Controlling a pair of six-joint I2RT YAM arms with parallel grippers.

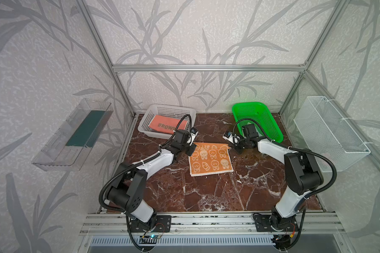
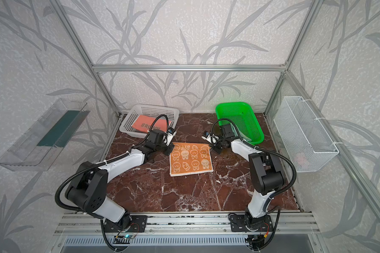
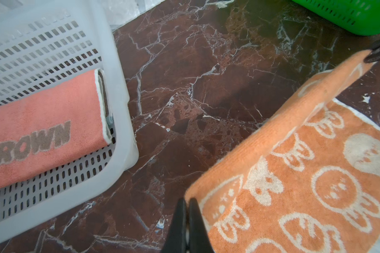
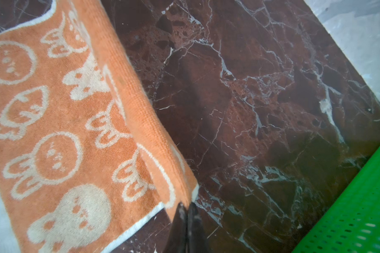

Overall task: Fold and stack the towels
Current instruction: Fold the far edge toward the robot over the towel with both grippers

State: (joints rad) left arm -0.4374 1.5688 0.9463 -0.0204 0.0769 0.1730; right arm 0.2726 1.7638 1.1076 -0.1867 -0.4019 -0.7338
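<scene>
An orange towel (image 1: 210, 161) (image 2: 190, 161) with cream rabbit faces lies in the middle of the marble table. Its far edge is raised and turned over toward the front. My left gripper (image 1: 192, 147) (image 2: 171, 147) (image 3: 187, 200) is shut on the far left corner of the orange towel (image 3: 305, 175). My right gripper (image 1: 229, 147) (image 2: 211, 148) (image 4: 186, 204) is shut on the far right corner of the orange towel (image 4: 53, 131). A salmon-pink towel (image 1: 167, 124) (image 2: 149, 124) (image 3: 42, 131) marked "BROWN" lies folded in the white basket (image 1: 149, 114) (image 2: 130, 118) (image 3: 119, 87).
A green basket (image 1: 257, 118) (image 2: 239, 118) (image 3: 349, 17) (image 4: 349, 208) stands at the back right, just behind my right arm. A white wire basket (image 1: 329, 131) hangs on the right wall and a clear tray (image 1: 72, 135) on the left wall.
</scene>
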